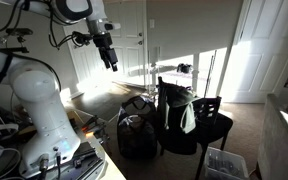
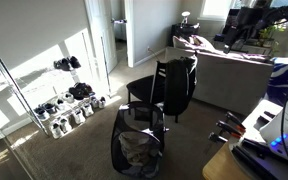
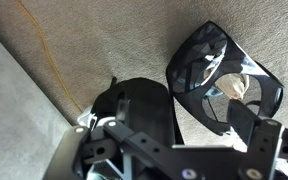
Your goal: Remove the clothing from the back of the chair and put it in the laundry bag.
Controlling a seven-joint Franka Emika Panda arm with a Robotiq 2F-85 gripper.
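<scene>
The black clothing hangs over the back of the dark chair, with a paler grey-green patch on one side. It shows in both exterior views, draped on the chair back above the seat. The round dark laundry bag stands on the carpet beside the chair, its mouth open. My gripper is high in the air, well apart from the chair, and looks open and empty. The wrist view looks down on the bag and the dark chair.
A small clear plastic bin stands on the floor by the chair. A shoe rack lines the wall near a metal rail. A grey sofa stands behind the chair. Light carpet surrounds the bag.
</scene>
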